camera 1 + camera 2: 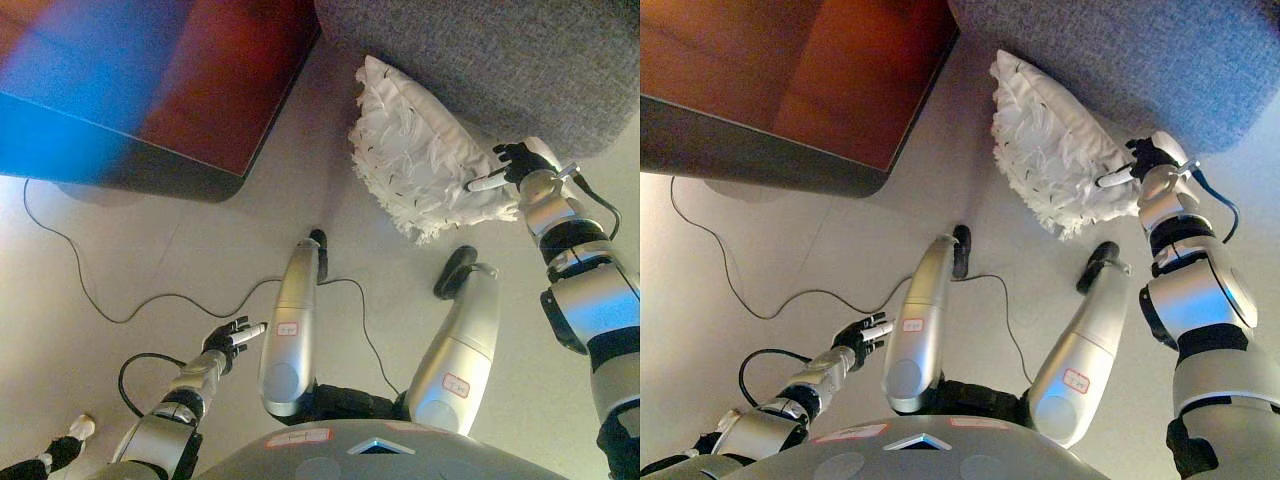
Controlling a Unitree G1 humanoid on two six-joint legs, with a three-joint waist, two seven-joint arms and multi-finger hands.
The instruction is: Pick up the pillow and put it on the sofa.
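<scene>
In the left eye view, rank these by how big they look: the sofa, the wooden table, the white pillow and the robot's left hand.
1. Wooden table and sofa: both cut off by the frame, too unsure to separate.
2. White pillow.
3. Left hand, smallest.

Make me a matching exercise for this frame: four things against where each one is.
Things:
1. pillow
2. sofa
3. left robot hand
4. right robot hand

Places:
A. low beside the robot, clear of the pillow
B. at the pillow's edge
C. on the floor, against the sofa
D. top right, grey fabric

Pairs: 1-C, 2-D, 3-A, 4-B
</scene>
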